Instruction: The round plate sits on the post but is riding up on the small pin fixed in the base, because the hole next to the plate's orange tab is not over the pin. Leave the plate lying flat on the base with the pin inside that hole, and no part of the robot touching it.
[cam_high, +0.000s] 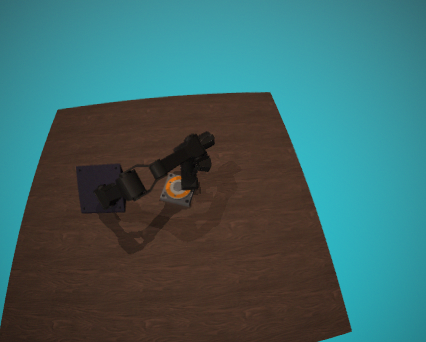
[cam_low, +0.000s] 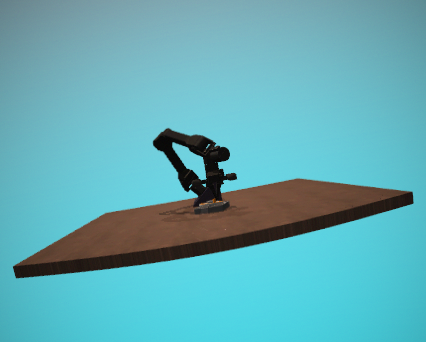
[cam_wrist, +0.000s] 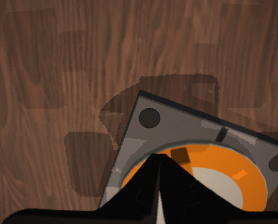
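Observation:
The round plate (cam_high: 169, 188) (cam_low: 205, 204) (cam_wrist: 227, 156) has an orange ring around a pale middle and sits on the grey square base (cam_high: 183, 202) (cam_low: 212, 207) (cam_wrist: 175, 132). A dark brown square patch (cam_wrist: 180, 156) shows on the ring just right of the fingertips in the wrist view. My gripper (cam_wrist: 158, 160) is shut, with nothing seen between the fingers. It points down over the plate, its tips over the ring's right side in the top view. Whether they touch the plate is unclear. The pin, the post and the hole beside the tab are not seen. I cannot tell whether the plate lies flat.
The base has dark round corner spots (cam_wrist: 149, 118) and a short dark mark (cam_wrist: 222, 134) on its border. The arm's dark mounting plate (cam_high: 90, 200) is at the left of the wooden table (cam_high: 225, 280) (cam_low: 125, 235). Arm shadows cross the wood around the base.

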